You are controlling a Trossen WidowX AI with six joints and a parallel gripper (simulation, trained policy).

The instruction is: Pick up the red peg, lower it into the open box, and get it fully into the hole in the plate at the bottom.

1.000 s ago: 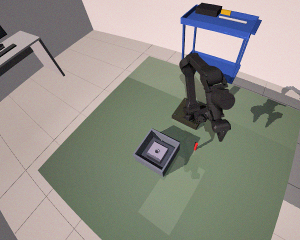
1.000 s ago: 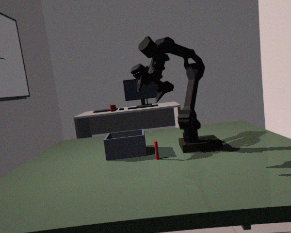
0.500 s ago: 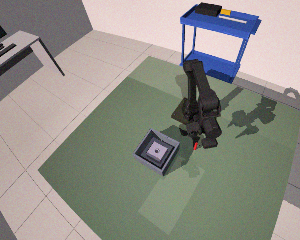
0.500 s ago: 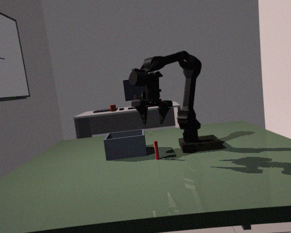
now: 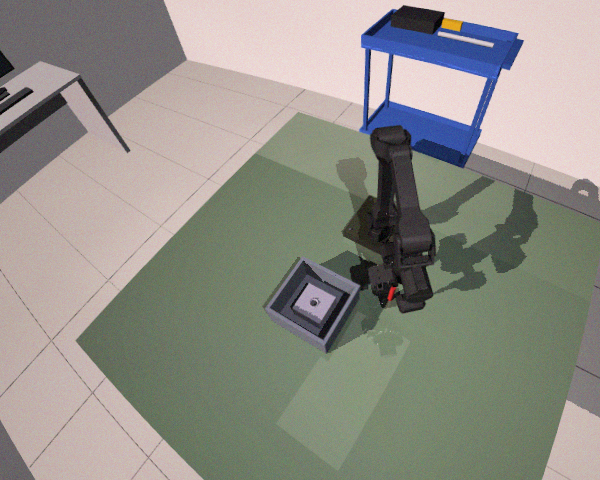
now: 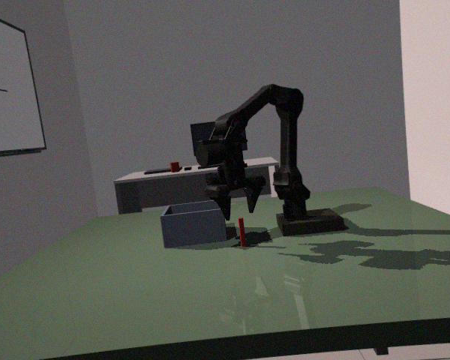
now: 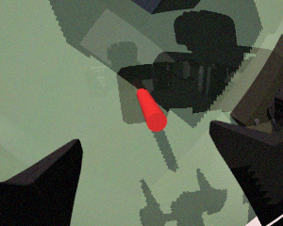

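"What does the top view give you?"
"The box (image 5: 296,330) (image 6: 194,228) sits just beside the end effector (image 5: 388,298) (image 6: 239,214) (image 7: 146,137), with the plate (image 5: 322,305) inside it, its hole unfilled."
"And the exterior view?"
"The red peg (image 5: 391,293) (image 6: 241,232) (image 7: 150,109) stands upright on the surface (image 6: 139,294), below the end effector and outside the box."
"The wrist view?"
"The fingers are spread wide, gripping nothing; the peg shows between and beyond them, touching neither."
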